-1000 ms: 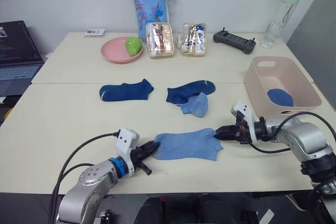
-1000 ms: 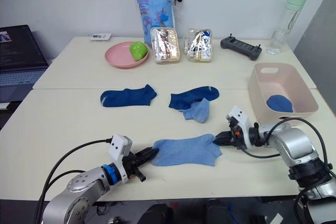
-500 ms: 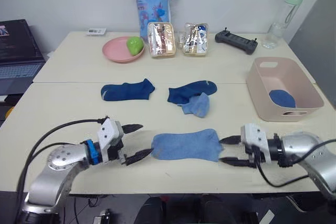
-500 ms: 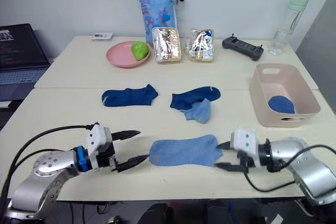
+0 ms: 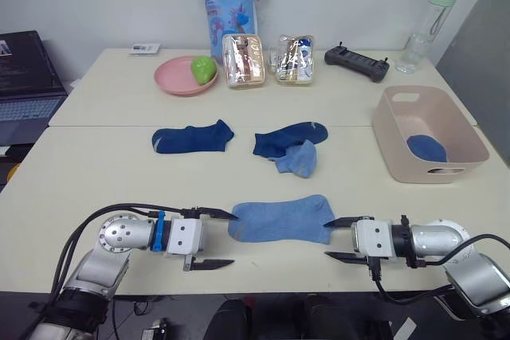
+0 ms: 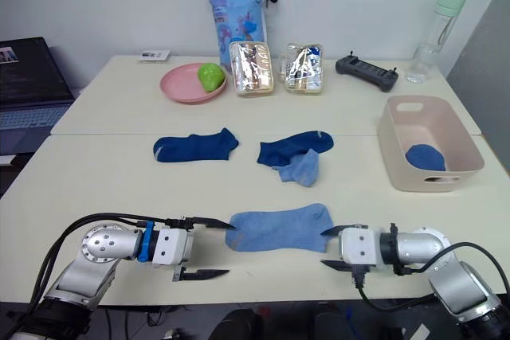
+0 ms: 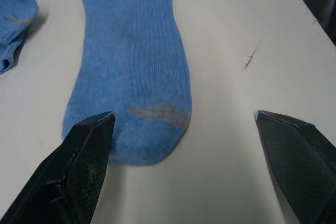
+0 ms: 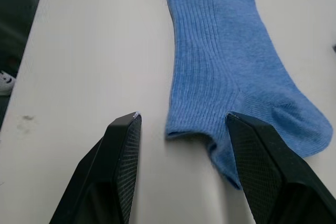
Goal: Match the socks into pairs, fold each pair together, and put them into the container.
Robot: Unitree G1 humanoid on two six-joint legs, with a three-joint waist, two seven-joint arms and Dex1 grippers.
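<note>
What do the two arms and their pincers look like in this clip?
Both arms are silver-grey metal cylinders ending in white box-shaped wrist blocks, each with two black pointed fingers. The left pincer arm carries a blue ring and looping black cables; the right pincer arm has black bands and a black cable.

right end effector (image 8: 181, 169) spread | light blue sock (image 8: 231, 77) flat ahead
</note>
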